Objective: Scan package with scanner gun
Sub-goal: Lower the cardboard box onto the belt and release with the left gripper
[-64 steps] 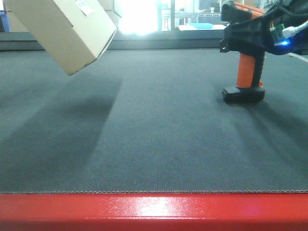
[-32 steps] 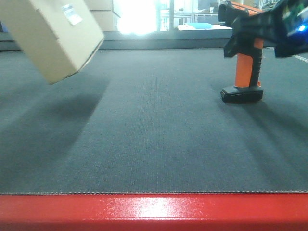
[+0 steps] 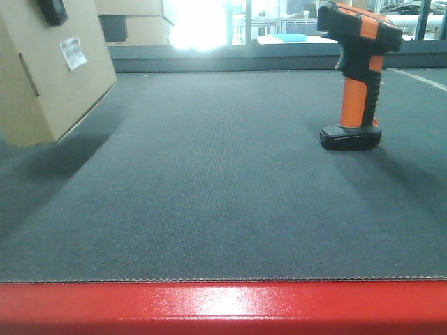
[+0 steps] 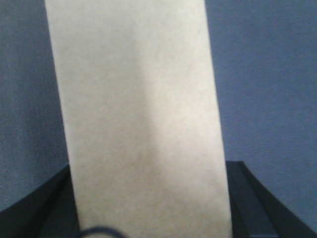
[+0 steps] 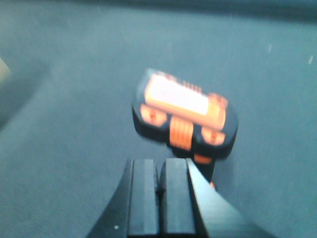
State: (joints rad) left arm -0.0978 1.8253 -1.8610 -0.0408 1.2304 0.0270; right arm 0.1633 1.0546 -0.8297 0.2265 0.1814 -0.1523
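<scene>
Dark grey woven mat [image 3: 230, 195] with a red front edge, bright windows and stacked cartons behind. Compared with a second ago, the package [image 3: 49, 70] has dropped from a tilted hold high at the left to a lower tilted hold at the mat's left edge, still above the mat, its small white label [image 3: 72, 52] facing centre. Over the same interval the right arm, which was crowded over the scanner gun [image 3: 356, 77], has cleared out of the front view; the scanner stands upright on its base, untouched, well apart from the box. Reads as the right arm backing off while the left still holds the package, so either the scan is finished and things are being put down, or the pick-up never took; cannot say which. The left wrist view shows what the front view hides: the left gripper [image 4: 148, 208] has the carton between its dark fingers [image 4: 252, 198], pinching its sides. The right wrist view shows the right gripper [image 5: 161, 191] pressed together and empty, hovering just above and behind the scanner's orange-and-black head, which the front view gives only in profile.
</scene>
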